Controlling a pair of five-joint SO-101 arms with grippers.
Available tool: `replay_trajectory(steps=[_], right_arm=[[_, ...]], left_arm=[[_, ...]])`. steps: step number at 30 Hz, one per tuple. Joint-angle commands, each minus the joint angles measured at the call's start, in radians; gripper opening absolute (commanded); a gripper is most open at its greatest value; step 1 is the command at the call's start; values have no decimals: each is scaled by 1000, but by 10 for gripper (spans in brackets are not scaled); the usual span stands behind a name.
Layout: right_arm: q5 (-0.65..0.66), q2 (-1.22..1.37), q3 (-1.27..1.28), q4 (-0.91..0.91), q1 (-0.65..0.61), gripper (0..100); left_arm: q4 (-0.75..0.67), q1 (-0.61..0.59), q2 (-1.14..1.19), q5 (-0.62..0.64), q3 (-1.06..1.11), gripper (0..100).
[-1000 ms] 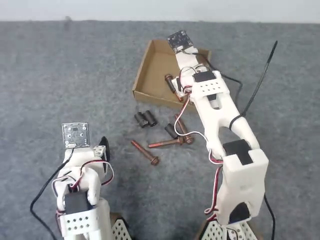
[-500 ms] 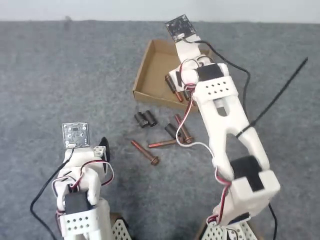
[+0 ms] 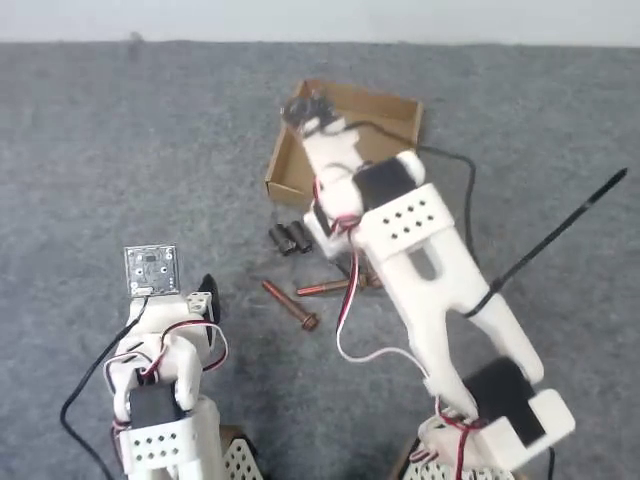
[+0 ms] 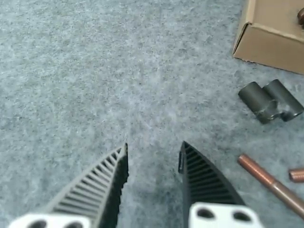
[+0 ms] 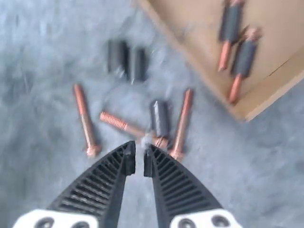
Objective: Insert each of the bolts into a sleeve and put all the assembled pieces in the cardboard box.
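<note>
Seen from the right wrist, my right gripper (image 5: 139, 155) hangs shut and empty above the loose parts. Below it lie three copper bolts (image 5: 84, 118) (image 5: 121, 124) (image 5: 181, 122) and a dark sleeve (image 5: 160, 118). Two more sleeves (image 5: 126, 61) lie side by side near the cardboard box (image 5: 192, 21). Two assembled pieces (image 5: 230, 23) (image 5: 244, 59) rest inside the box. My left gripper (image 4: 154, 152) stands open over bare carpet, with the sleeve pair (image 4: 270, 100) and a bolt (image 4: 273, 183) off to one side.
From above, the right arm (image 3: 400, 220) stretches across the table and hides part of the box (image 3: 385, 100). The left arm (image 3: 165, 370) sits at the near left. Grey carpet lies open on the left side.
The right arm has lifted away from the box and swung left, so its gripper now hangs over the loose bolts. The left arm has not moved.
</note>
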Motion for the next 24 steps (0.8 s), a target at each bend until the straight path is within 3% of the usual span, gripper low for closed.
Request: replay_trajectory(steps=[1, 4, 7, 10, 14, 18, 24], right_arm=[[-5, -94, 91, 7, -42, 7], [0, -128, 173, 7, -56, 7], [98, -151, 219, 5, -64, 9], [222, -153, 278, -68, -62, 9], [229, -163, 408, -254, -67, 9], [350, -154, 423, -291, -68, 30], [278, -147, 489, -435, -62, 34]], left_arm=[[3, -6, -11, -8, -18, 167], [3, -6, -11, -8, -18, 167], [3, -6, -11, -8, -18, 167], [3, -6, -9, -8, -18, 167], [5, -6, -9, -8, -18, 167], [21, -6, -9, -9, -18, 167], [21, -5, -9, -9, -18, 167]])
